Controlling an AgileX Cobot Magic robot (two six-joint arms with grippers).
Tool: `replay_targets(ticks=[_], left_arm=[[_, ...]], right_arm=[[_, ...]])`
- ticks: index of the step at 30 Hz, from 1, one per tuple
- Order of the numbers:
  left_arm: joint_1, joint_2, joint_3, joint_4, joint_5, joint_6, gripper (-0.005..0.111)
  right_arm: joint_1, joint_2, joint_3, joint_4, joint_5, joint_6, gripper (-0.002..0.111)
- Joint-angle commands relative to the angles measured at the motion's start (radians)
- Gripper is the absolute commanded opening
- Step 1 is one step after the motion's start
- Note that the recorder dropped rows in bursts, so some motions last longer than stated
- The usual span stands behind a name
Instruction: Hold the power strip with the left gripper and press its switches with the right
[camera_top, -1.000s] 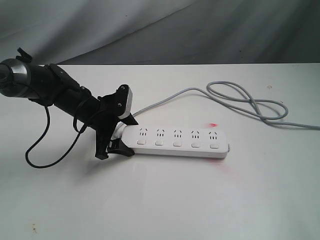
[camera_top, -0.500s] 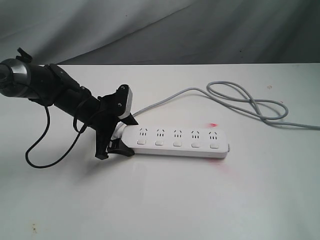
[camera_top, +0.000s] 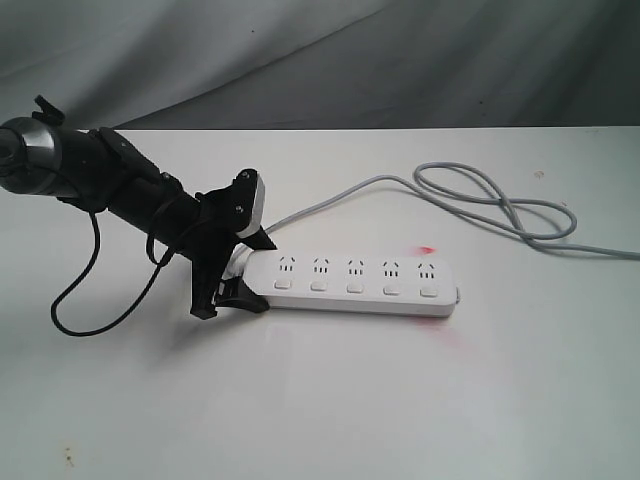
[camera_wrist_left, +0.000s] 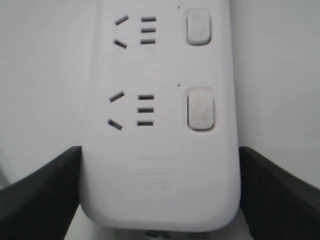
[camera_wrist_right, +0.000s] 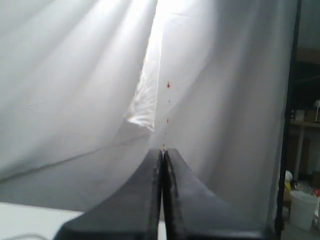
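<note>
The black fingers (camera_wrist_left: 40, 200) of the left gripper (camera_top: 252, 276) are clenched on the left end of the long, flat, white plastic power strip (camera_top: 355, 282). One finger presses the far long edge and the other the near one, and the rounded end sits between them. The left wrist view shows both fingers touching the smooth, matte casing (camera_wrist_left: 160, 150), level with faint embossed lettering just short of the first socket.

The strip lies flat on the white tabletop (camera_top: 300, 400), running left to right near the middle of the scene. Its five small rounded-rectangle white switches (camera_top: 354, 288) form a row along the near side, one in front of each socket. Two of them (camera_wrist_left: 200, 108) show in the left wrist view, slightly raised from the surface. A long grey round cord (camera_top: 480, 195) leaves the strip's left end, curves to the far right, loops over itself and runs off the right edge.

The right gripper (camera_wrist_right: 162, 152) is well away from the strip and out of the exterior view. Its dark, tapered fingers (camera_wrist_right: 140, 200) are pressed together with nothing between them, pointing at a pale, creased cloth backdrop (camera_wrist_right: 75, 100).
</note>
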Motion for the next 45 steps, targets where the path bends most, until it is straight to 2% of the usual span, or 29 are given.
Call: replay_targets(ticks=[1,3,6,7,8,12,15,19,24,25,27,30,34,38,41,45], left_arm=[[-0.006,-0.001,-0.002,-0.012,-0.015,0.005,0.0],[-0.006,-0.001,-0.002,-0.012,-0.015,0.005,0.0],[-0.006,-0.001,-0.002,-0.012,-0.015,0.005,0.0],[-0.006,-0.001,-0.002,-0.012,-0.015,0.005,0.0],[-0.006,-0.001,-0.002,-0.012,-0.015,0.005,0.0],[-0.006,-0.001,-0.002,-0.012,-0.015,0.005,0.0],[-0.006,-0.001,-0.002,-0.012,-0.015,0.005,0.0],[-0.006,-0.001,-0.002,-0.012,-0.015,0.005,0.0],[-0.006,-0.001,-0.002,-0.012,-0.015,0.005,0.0],[-0.006,-0.001,-0.002,-0.012,-0.015,0.005,0.0],[-0.006,-0.001,-0.002,-0.012,-0.015,0.005,0.0],[-0.006,-0.001,-0.002,-0.012,-0.015,0.005,0.0],[-0.006,-0.001,-0.002,-0.012,-0.015,0.005,0.0],[-0.006,-0.001,-0.002,-0.012,-0.015,0.005,0.0],[-0.006,-0.001,-0.002,-0.012,-0.015,0.005,0.0],[-0.006,-0.001,-0.002,-0.012,-0.015,0.005,0.0]], right_arm=[[0.002,-0.006,0.003,0.181,-0.268,0.251,0.0],[0.002,-0.006,-0.022,0.262,-0.192,0.246,0.0],[0.002,0.025,-0.119,0.29,0.043,0.188,0.0],[0.002,0.111,-0.199,0.288,0.147,0.154,0.0],[0.002,0.165,-0.233,0.288,0.167,0.141,0.0],[0.002,0.5,-0.564,0.265,0.224,0.088,0.0],[0.002,0.776,-0.891,0.227,0.399,-0.001,0.0],[0.002,1.056,-1.245,0.33,0.697,-0.207,0.0],[0.002,1.389,-1.546,0.666,1.133,-0.655,0.0],[0.002,1.424,-1.562,0.701,1.175,-0.712,0.0],[0.002,1.518,-1.575,0.867,1.301,-1.037,0.0],[0.002,1.59,-1.575,0.965,1.396,-1.207,0.0],[0.024,1.783,-1.575,1.084,1.445,-1.331,0.0],[0.078,1.893,-1.575,1.076,1.445,-1.35,0.001],[0.135,1.963,-1.575,1.033,1.379,-1.363,0.012],[0.21,2.041,-1.575,1.028,1.261,-1.363,0.038]])
